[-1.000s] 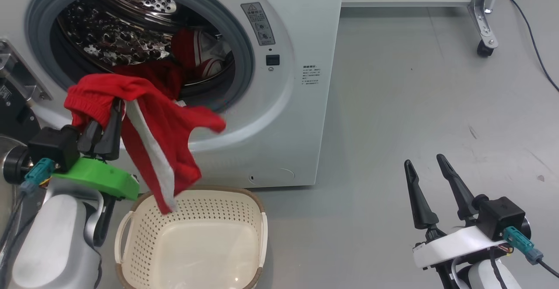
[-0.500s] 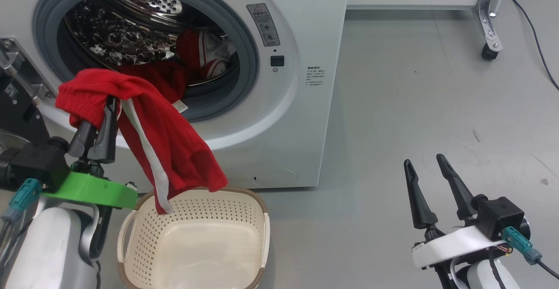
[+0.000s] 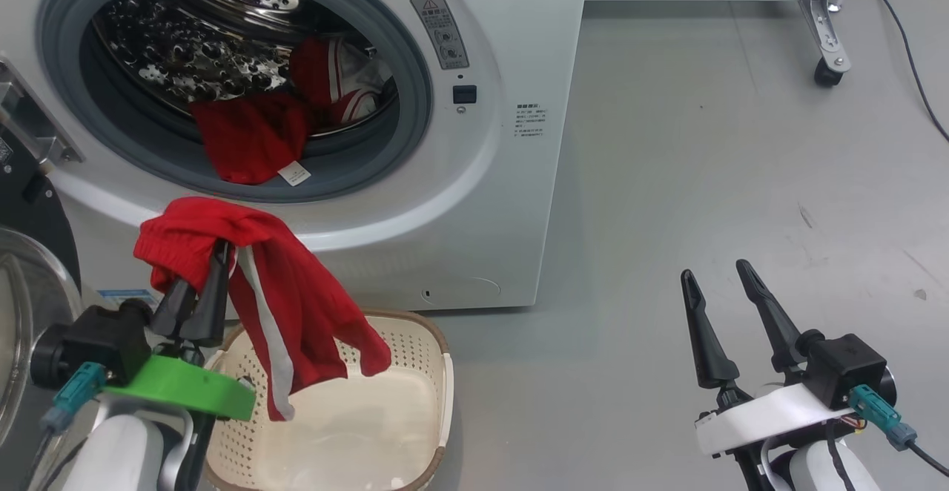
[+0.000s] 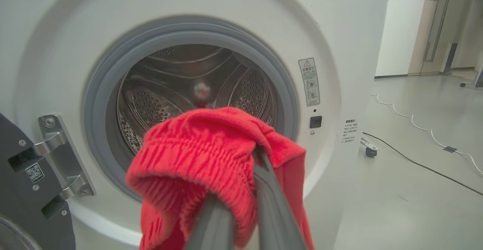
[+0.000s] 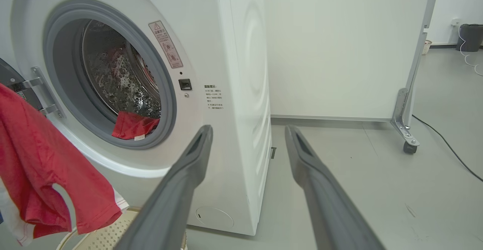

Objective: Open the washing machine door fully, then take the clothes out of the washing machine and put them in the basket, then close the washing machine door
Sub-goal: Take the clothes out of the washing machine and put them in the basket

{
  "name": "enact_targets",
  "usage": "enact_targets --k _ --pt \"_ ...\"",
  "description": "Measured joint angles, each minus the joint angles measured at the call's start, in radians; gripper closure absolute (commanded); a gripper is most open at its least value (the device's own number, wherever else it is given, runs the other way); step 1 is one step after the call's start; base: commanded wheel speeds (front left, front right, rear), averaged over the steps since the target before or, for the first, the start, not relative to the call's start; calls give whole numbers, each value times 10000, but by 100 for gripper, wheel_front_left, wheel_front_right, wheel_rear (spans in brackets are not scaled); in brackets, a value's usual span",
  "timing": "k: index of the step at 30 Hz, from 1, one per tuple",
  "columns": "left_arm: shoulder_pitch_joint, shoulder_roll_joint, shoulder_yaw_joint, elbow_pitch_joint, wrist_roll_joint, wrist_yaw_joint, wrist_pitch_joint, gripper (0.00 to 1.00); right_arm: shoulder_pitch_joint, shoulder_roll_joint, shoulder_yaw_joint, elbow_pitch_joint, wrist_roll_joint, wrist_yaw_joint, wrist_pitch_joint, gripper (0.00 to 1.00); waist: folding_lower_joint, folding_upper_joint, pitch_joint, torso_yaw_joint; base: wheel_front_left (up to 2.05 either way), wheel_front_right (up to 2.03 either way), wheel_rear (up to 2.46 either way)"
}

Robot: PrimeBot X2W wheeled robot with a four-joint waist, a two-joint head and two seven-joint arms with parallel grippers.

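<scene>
Red garment [image 3: 296,305] is clamped in left gripper [image 3: 210,272], draped over the fingers near its waistband, legs hanging at a slant above basket [image 3: 447,380]. Right gripper [image 3: 715,272] is spread wide, empty, well apart.

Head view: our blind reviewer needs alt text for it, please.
The left gripper is shut on a red garment hanging over the cream basket, before the white washing machine. More red clothes lie in its open drum; the right gripper stands open.

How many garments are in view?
3: held garment in the left end effector over the basket; labelled garment at the drum mouth; striped garment deeper inside. More may be hidden.
</scene>
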Motion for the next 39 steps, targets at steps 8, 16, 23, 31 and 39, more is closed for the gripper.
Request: enact_targets --k 8,16,23,31,39 --pt "397 61 -368 591 -259 0 2 100 -19 12 115 -109 -2 0 0 0 0 0 505 -138 0 0 0" --pt "472 299 -849 1321 -337 0 148 100 -317 29 274 -268 -81 10 0 0 0 0 1244 -364 0 0 0" --pt "400 545 -1024 2065 -336 0 351 100 -704 46 343 -336 -138 10 0 0 0 0 1974 -697 0 0 0" --pt "-276 874 -1114 2769 -332 0 506 100 -1062 144 510 -397 -142 12 0 0 0 0 2712 -1289 0 0 0" --pt "-947 1080 -1256 3336 -332 0 589 100 -1314 173 571 -401 -142 13 -2 0 0 0 3417 -1862 0 0 0"
